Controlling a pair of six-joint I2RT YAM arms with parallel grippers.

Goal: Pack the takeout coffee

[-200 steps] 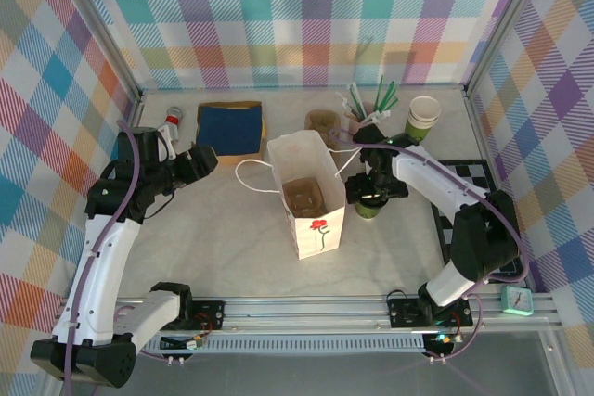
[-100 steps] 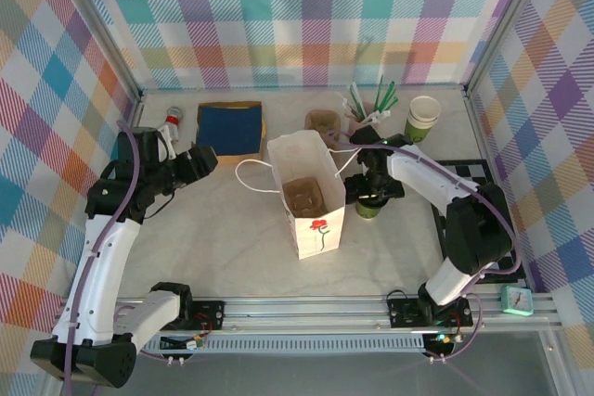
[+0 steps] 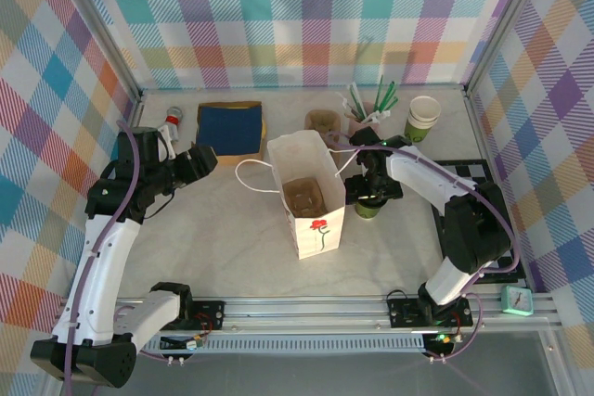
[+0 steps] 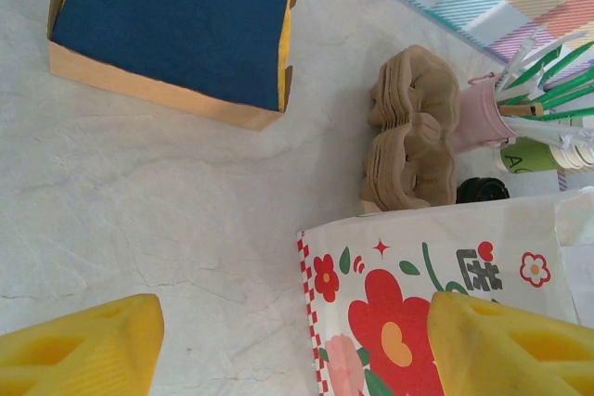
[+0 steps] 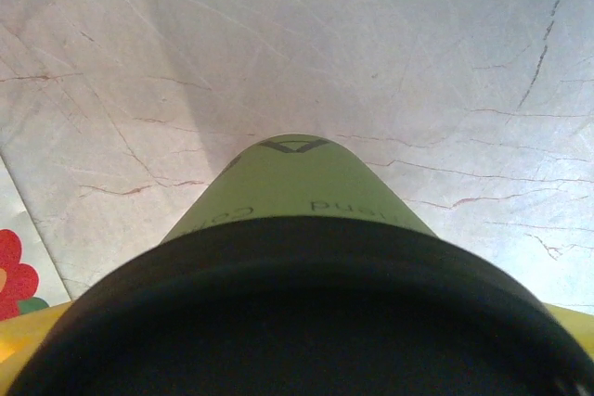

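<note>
The takeout coffee (image 3: 369, 210), a green paper cup with a black lid, stands on the table just right of the white flowered paper bag (image 3: 311, 194). My right gripper (image 3: 369, 190) is down over it from above and open. In the right wrist view the cup's green body (image 5: 306, 187) and black lid (image 5: 297, 322) lie between my yellow fingertips (image 5: 26, 333), which sit at the lid's two sides. My left gripper (image 3: 206, 159) hovers open left of the bag, and its yellow fingers (image 4: 74, 345) hold nothing. A brown carrier (image 3: 304, 196) sits inside the bag.
At the back stand a box of blue napkins (image 3: 230, 127), a stack of brown pulp carriers (image 3: 322, 121), a pink cup of straws (image 3: 364, 110) and a lidless stack of green-and-white cups (image 3: 423, 116). A checkered mat (image 3: 473, 178) lies at the right.
My right gripper has shifted slightly down and to the left and settled over the coffee. The left arm and the bag have not moved.
</note>
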